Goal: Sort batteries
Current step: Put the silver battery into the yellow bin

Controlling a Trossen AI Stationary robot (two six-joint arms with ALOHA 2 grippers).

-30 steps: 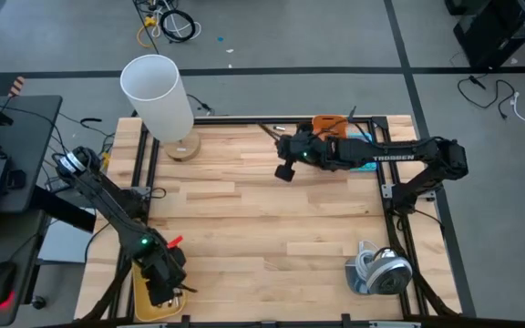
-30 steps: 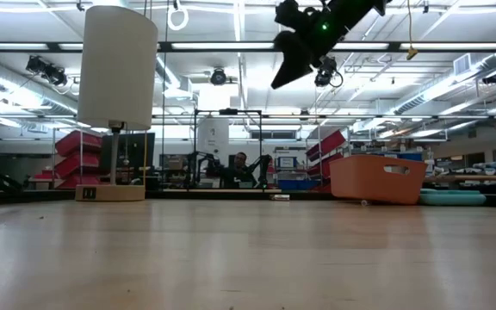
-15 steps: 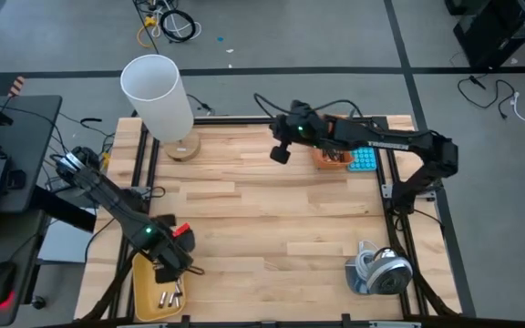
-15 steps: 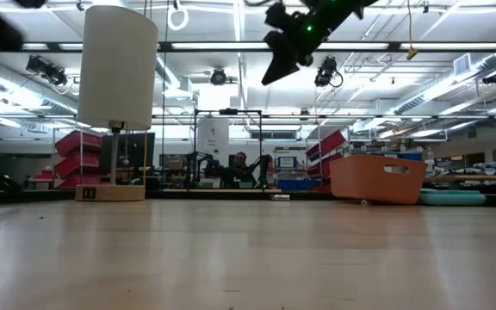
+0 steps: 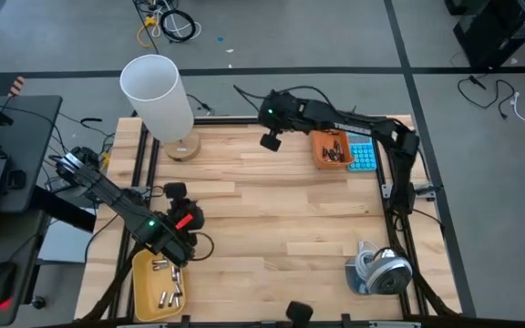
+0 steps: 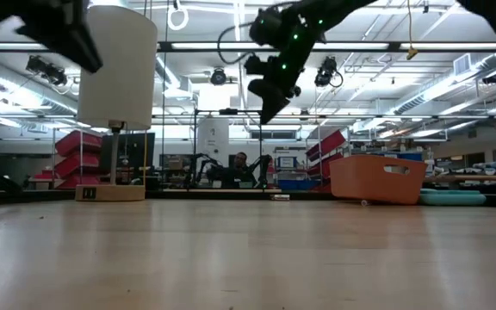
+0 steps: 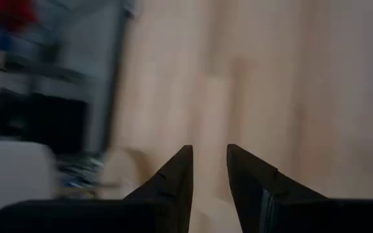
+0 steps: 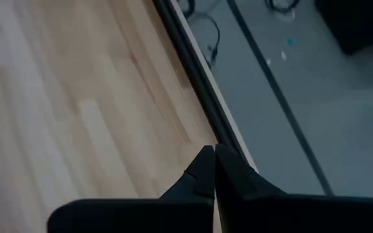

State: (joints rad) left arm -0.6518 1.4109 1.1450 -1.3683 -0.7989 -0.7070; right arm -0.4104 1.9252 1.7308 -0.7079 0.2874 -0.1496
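Several small light batteries (image 5: 164, 282) lie in a yellow tray (image 5: 140, 278) at the table's near left corner. My left gripper (image 5: 178, 193) (image 7: 209, 158) hangs above the bare wood just beyond the tray, on its far side. It is open and has nothing between its fingers. My right gripper (image 5: 269, 141) (image 8: 212, 155) is shut on nothing. It hangs high over the table's far edge, left of an orange bin (image 5: 333, 148) with small dark things in it. In the low view it shows high up (image 6: 269, 108).
A white lamp (image 5: 158, 91) stands at the far left on a round wooden base. A blue calculator (image 5: 363, 159) lies right of the orange bin. A grey object (image 5: 379, 270) sits at the near right. A black metal frame (image 5: 149, 155) borders the table. The middle is bare wood.
My left gripper has risen out of the yellow tray, gone toward the far edge and turned at the wrist; the batteries in the tray now show. My right gripper, still shut, has moved a little toward the table's far edge.
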